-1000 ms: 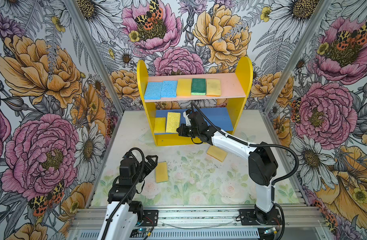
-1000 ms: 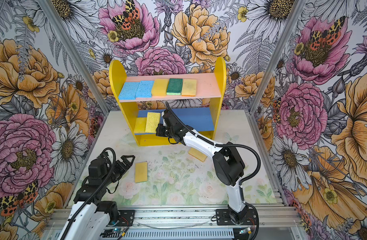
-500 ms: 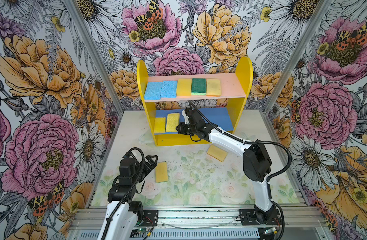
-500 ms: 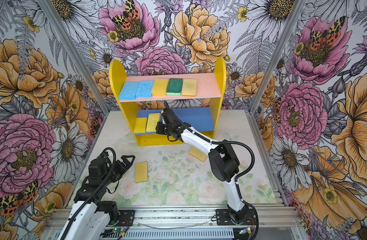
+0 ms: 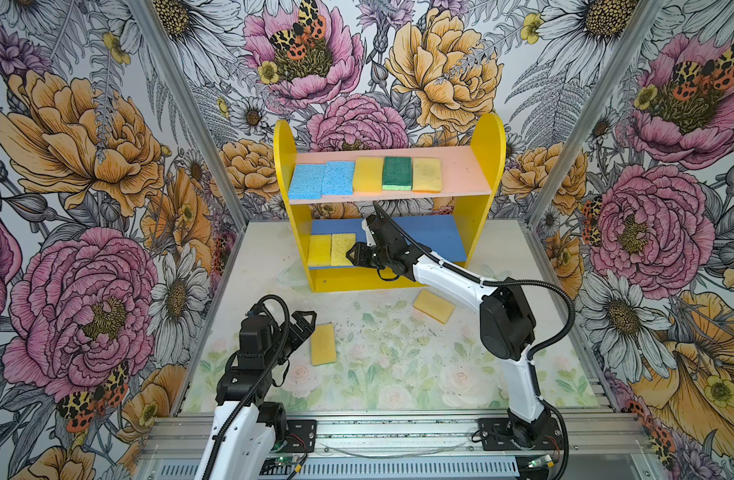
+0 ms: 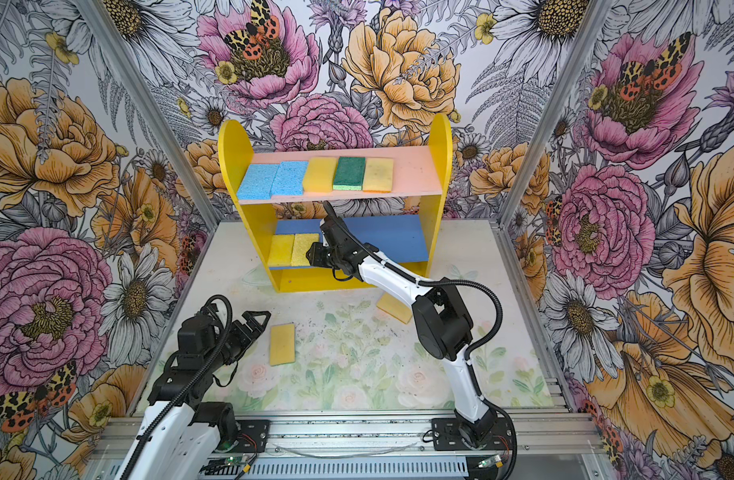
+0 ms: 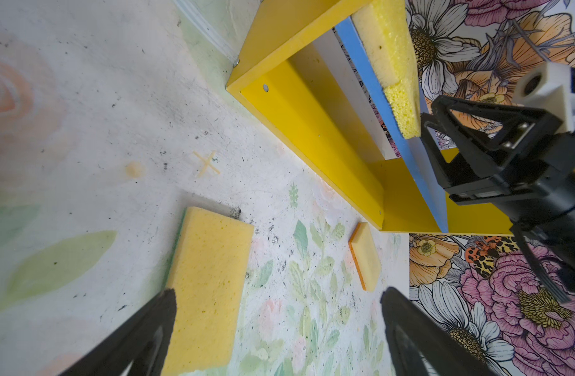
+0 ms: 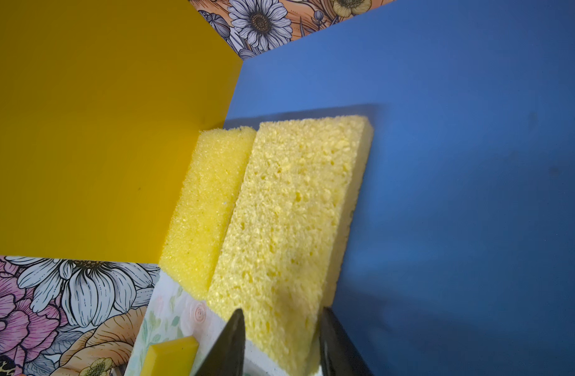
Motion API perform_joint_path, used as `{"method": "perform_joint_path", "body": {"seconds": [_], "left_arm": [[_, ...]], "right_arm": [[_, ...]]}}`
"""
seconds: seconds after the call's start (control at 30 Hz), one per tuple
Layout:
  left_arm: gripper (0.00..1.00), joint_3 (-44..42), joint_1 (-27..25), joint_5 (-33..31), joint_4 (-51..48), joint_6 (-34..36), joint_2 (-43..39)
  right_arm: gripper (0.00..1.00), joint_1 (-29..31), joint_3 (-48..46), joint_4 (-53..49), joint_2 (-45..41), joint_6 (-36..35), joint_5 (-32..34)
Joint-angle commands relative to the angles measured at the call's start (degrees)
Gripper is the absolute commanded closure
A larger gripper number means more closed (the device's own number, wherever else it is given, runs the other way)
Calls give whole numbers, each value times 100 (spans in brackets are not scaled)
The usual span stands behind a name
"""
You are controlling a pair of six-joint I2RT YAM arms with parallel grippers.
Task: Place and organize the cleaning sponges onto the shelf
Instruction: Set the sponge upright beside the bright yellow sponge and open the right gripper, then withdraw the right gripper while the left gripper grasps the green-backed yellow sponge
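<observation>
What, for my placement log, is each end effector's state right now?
Left end effector: open, holding nothing.
Right end effector: open over the yellow sponge on the blue board.

The blue lower board (image 5: pixel 436 241) lies bare on its right; the right arm (image 5: pixel 448 276) crosses its front, and two yellow sponges (image 5: pixel 343 248) fill its left end.

This was a robot test cell: floral-printed wall panels (image 5: pixel 86 166) in aluminium framing (image 5: pixel 186 104) enclosed a bench (image 5: pixel 398 374), with two robot arms (image 5: pixel 452 278) bolted to a front rail (image 5: pixel 398 430).
</observation>
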Motion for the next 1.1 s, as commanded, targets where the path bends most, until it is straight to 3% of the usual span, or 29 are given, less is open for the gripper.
{"method": "perform_joint_path", "body": {"seconds": [0.0, 0.33, 0.53, 0.67, 0.9, 1.07], "left_arm": [[1, 158, 57, 129, 137, 128, 18], [1, 167, 57, 379, 188, 97, -31], [1, 196, 31, 756, 283, 49, 79], [1, 231, -236, 801, 276, 17, 399], [1, 282, -1345, -803, -318, -20, 889], [1, 207, -1430, -1306, -356, -42, 1293]], "right_arm": [[55, -58, -5, 36, -96, -87, 131], [38, -118, -1371, 38, -1356, -443, 570], [34, -140, -2622, 33, -2600, -734, 813], [31, -206, -3486, 32, -3303, -755, 638], [27, -294, -4615, 30, -4026, -661, 52], [27, -286, -4911, 51, -4060, -597, -190]]}}
